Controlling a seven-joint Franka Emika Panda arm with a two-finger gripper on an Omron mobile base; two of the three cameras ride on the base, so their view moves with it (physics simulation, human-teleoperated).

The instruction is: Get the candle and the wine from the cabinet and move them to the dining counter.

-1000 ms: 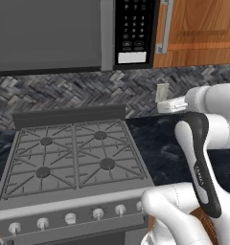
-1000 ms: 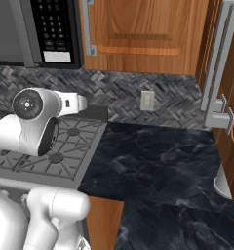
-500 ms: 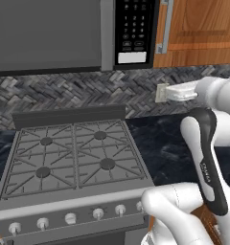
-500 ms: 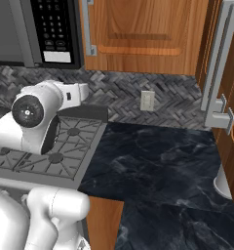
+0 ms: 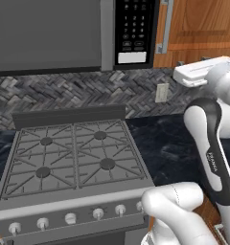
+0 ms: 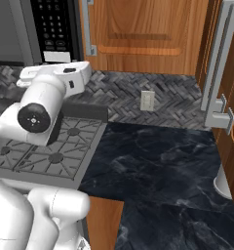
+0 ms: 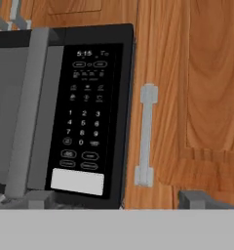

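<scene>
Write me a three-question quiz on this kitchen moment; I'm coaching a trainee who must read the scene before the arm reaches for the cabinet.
1. True or false: the cabinet door is shut.
2. What stands directly left of the cabinet's silver handle in the hand view? A) a toaster B) the microwave keypad C) a sink
3. Fill in: the gripper is ____ and holds nothing.

Key
1. True: the door lies flush, with no gap showing in any view.
2. B: the microwave keypad sits beside the handle.
3. Open: its fingertips stand wide apart, short of the handle.
</scene>
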